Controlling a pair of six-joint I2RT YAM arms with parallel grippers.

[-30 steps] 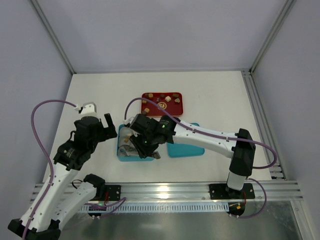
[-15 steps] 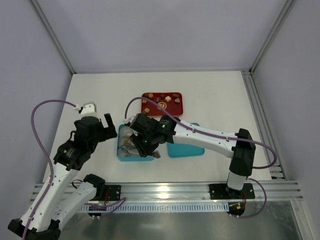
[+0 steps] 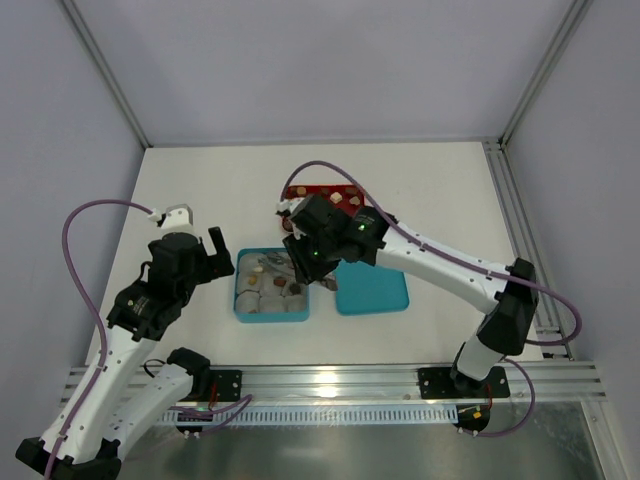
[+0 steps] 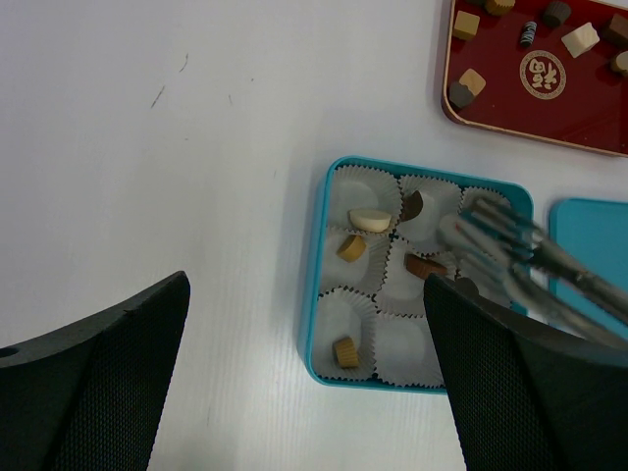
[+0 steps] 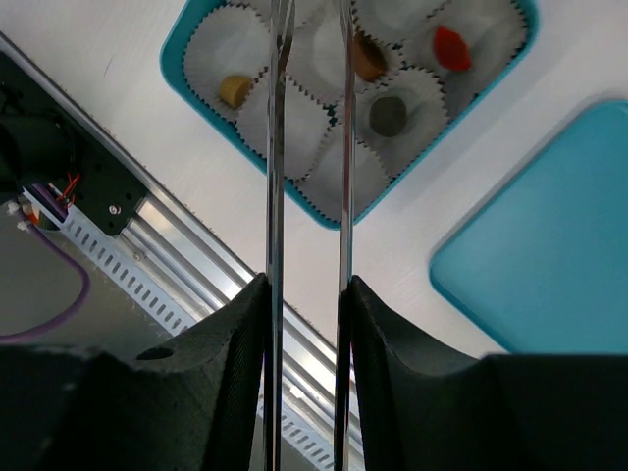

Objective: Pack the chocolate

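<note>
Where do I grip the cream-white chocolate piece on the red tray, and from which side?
Pinch the cream-white piece across its two flat opposite faces, coming straight down from above. It looks blocky and lies flat on the red tray, apart from its neighbours, so both sides look reachable.

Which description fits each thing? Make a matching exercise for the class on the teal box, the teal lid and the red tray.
Things:
1. teal box
2. teal lid
3. red tray

Descriptions:
A. holds loose chocolates, no cups
B. lined with paper cups
C. lies flat, right of the box

Pairs: 1-B, 2-C, 3-A
</note>
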